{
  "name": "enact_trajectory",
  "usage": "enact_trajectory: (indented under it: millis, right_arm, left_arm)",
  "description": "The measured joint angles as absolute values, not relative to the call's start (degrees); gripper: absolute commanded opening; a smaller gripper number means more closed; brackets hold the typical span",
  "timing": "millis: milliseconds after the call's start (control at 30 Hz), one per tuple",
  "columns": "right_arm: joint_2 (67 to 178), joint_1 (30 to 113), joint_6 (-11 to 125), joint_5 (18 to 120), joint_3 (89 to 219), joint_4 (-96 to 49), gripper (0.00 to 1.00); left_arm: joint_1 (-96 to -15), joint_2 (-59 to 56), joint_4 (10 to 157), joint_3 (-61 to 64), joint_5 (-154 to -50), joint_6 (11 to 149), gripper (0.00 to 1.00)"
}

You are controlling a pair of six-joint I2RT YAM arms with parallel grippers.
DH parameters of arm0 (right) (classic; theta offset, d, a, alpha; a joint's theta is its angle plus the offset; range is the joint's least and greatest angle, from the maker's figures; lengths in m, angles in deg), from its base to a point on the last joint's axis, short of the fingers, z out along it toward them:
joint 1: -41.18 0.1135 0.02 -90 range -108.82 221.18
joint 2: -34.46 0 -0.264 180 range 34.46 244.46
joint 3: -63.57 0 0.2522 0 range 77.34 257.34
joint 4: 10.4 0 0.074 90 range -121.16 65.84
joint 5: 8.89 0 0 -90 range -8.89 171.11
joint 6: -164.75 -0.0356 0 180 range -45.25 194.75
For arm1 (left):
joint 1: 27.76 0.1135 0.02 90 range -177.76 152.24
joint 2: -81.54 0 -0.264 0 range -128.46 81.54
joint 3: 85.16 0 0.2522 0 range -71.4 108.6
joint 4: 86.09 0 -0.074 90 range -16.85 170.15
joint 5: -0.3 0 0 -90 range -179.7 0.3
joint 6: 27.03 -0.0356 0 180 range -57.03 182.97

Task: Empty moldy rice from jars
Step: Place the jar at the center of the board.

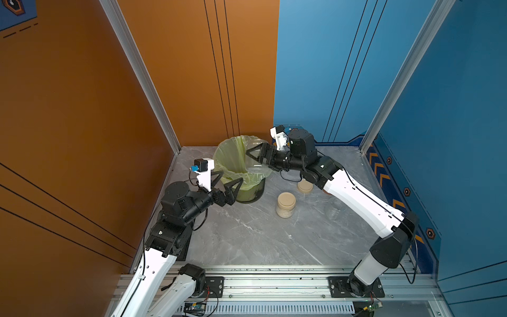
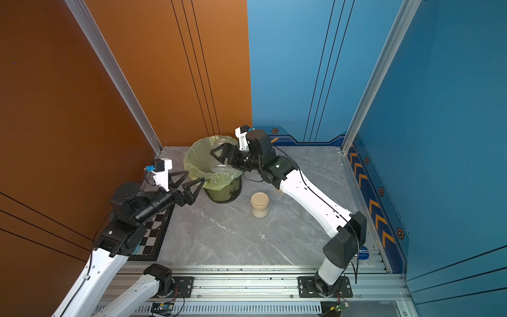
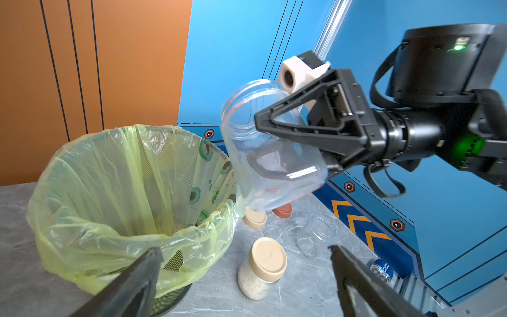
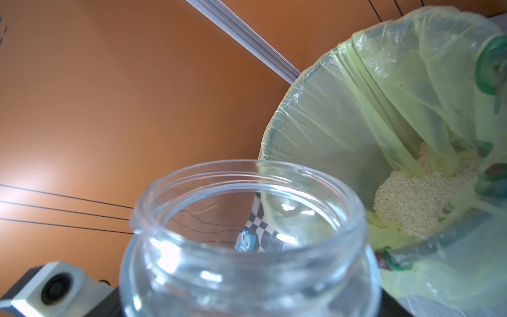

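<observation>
Over the bin's rim on the right arm's side, right jaws are clamping an empty clear jar (image 3: 274, 164) across its body. The jar is sitting tilted, mouth higher than base, with no grains showing inside. Left jaws are hanging spread apart, gripping nothing, just beside the bin (image 3: 90, 175) on its opposite side. The bin, lined with a pale green bag, is standing at the back of the grey marble surface (image 1: 247, 241). A heap of off-white rice (image 4: 411, 203) is lying at the bottom of the bag. Out on the surface, a lidded jar (image 1: 286, 205) is standing upright near the bin, beige lid on, part-filled with the same pale grains. Behind it a loose beige lid (image 3: 255, 218) and a reddish-brown lid (image 3: 284, 210) are lying side by side, partly hidden by the held jar. A second empty jar (image 3: 315, 236) is standing upright nearby.
</observation>
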State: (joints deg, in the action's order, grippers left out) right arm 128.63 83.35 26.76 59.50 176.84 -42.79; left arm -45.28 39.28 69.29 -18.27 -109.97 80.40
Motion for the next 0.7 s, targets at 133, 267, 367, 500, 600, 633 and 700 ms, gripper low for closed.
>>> enact_trajectory:
  millis: [133,267,367,500,600,633,700]
  right_arm:
    - [124.3,86.39,33.03,64.4,172.36,-44.21,0.0]
    - [120.08,88.86,38.39,70.6,167.42,-44.87,0.0]
    - [118.0,90.28,41.62,74.8,164.42,-44.78,0.0]
    - [115.14,91.72,44.49,78.82,158.13,-43.19,0.0]
    - [113.13,92.68,45.91,81.27,152.12,-40.74,0.0]
    - [112.56,92.97,46.32,81.9,150.28,-39.8,0.0]
    - [111.69,93.73,47.22,83.37,146.61,-37.85,0.0]
  left_arm:
    - [-45.28,39.39,67.79,-19.06,-110.65,80.6,0.98]
    - [-45.28,39.8,66.69,-19.82,-111.08,80.86,0.98]
    - [-45.28,40.54,65.99,-20.31,-111.46,81.01,0.98]
    - [-45.28,42.01,64.31,-20.83,-111.85,81.01,0.98]
    - [-45.28,43.17,63.5,-21.49,-112.05,81.01,0.98]
    - [-45.28,43.56,63.15,-21.75,-112.09,81.01,0.98]
    - [-45.28,44.33,62.39,-22.34,-112.26,81.03,0.98]
